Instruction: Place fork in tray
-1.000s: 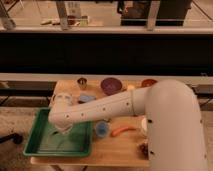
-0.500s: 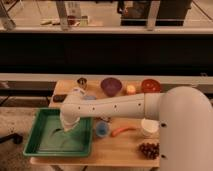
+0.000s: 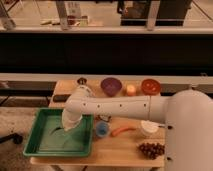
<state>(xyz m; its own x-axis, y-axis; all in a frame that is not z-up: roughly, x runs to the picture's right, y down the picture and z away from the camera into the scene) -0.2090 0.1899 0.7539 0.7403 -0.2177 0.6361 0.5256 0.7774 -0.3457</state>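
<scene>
The green tray (image 3: 35, 145) lies at the front left of the wooden table. My gripper (image 3: 68, 125) is at the end of the white arm and reaches down over the tray's right half, well above its floor. A thin sliver that looks like the fork (image 3: 55, 131) shows just left of the gripper, low over the tray floor. I cannot tell whether it is held or lying there.
A blue cup (image 3: 102, 129), an orange carrot (image 3: 122, 130) and a white cup (image 3: 148, 128) sit right of the tray. A brown cluster (image 3: 151, 149) is at front right. A purple bowl (image 3: 111, 85), a small orange item (image 3: 131, 90) and an orange bowl (image 3: 150, 86) stand at the back. A black-handled utensil (image 3: 60, 98) lies behind the tray.
The arm has barely moved, and the gripper is still over the tray's right half.
</scene>
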